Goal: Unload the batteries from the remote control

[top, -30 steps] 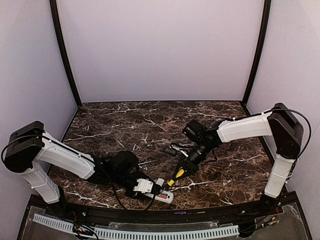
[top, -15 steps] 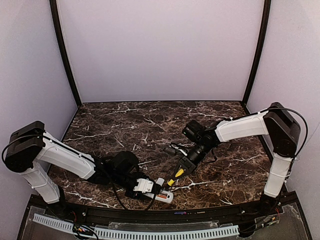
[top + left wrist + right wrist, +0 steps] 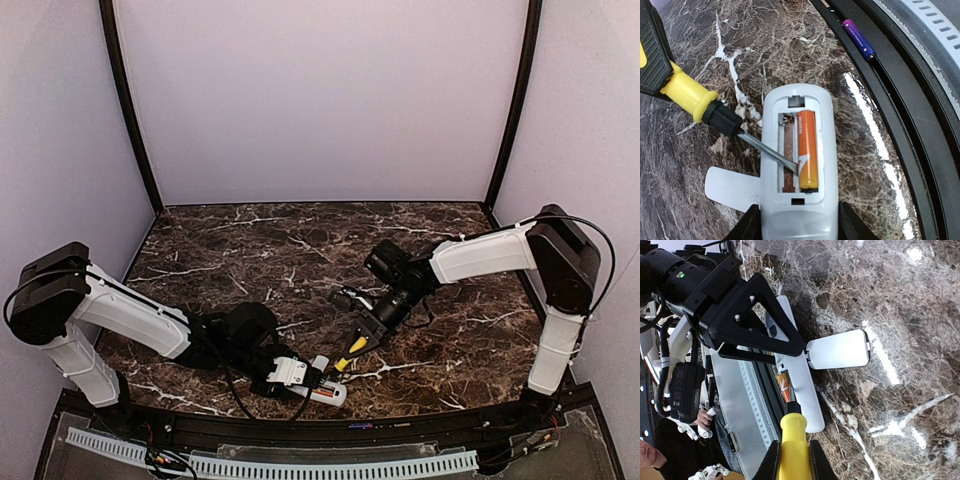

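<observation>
Currently the left end effector is grasping the near end of the white remote control, its two dark fingers pressing against either side of the casing. The remote is lying back-up on the marbled desk, close to the front edge, with its battery recess uncovered. One orange battery is sitting in the right-hand slot of the recess; the slot beside it is showing only bare contacts.

Meanwhile the right end effector is clenching the yellow handle of a screwdriver. The tool is slanting down from the left, and its flat metal blade is reaching into the recess, with the tip touching the lower left side of the battery.

A white battery cover is lying flat on the desk, just beside the remote on its left, and partly tucked under the blade's line. In the right wrist view the same cover is showing next to the remote, touching its edge.

Further off, a purple cell is resting in the black rail running along the desk's near edge, well apart from the remote.
</observation>
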`<state>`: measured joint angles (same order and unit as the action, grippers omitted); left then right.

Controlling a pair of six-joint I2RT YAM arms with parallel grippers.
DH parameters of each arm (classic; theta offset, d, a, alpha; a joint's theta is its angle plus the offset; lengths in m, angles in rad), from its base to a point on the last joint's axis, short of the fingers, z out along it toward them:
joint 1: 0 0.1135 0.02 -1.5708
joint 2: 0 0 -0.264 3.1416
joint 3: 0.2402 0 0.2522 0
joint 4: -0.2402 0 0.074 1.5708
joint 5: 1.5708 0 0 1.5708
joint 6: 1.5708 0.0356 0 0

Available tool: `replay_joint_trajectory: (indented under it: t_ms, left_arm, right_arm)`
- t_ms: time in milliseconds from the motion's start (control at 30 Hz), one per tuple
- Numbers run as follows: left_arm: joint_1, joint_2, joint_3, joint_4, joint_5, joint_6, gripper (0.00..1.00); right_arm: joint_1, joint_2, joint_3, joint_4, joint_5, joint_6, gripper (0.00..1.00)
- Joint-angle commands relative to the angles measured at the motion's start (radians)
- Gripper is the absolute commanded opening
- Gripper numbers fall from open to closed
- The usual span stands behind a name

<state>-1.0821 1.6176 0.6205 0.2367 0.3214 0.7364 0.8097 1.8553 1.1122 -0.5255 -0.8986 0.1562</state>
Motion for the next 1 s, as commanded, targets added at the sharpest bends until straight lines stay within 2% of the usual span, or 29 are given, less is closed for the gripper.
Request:
replay_joint_trajectory:
  t_ms: [0, 300, 633, 767, 967]
  left_arm:
    - [0.008, -0.029, 0.036, 0.073, -0.058, 0.018, 0.00]
    - [0.008, -0.030, 0.037, 0.072, -0.064, 0.021, 0.00]
    - [0.008, -0.028, 0.038, 0.070, -0.065, 0.022, 0.00]
    - [0.008, -0.035, 0.039, 0.067, -0.068, 0.026, 0.00]
    - [0.000, -0.068, 0.027, 0.085, -0.081, 0.052, 0.01]
  right_arm:
    - [-0.004, 0.041, -0.037, -0.007, 0.273, 0.112, 0.00]
    - [-0.003, 0.014, -0.031, -0.033, 0.297, 0.241, 0.00]
    - [-0.001, 0.016, -0.022, -0.010, 0.244, 0.286, 0.00]
    - [0.011, 0.000, -0.013, 0.008, 0.210, 0.209, 0.00]
    - [0.047, -0.064, -0.026, 0.068, 0.344, 0.029, 0.00]
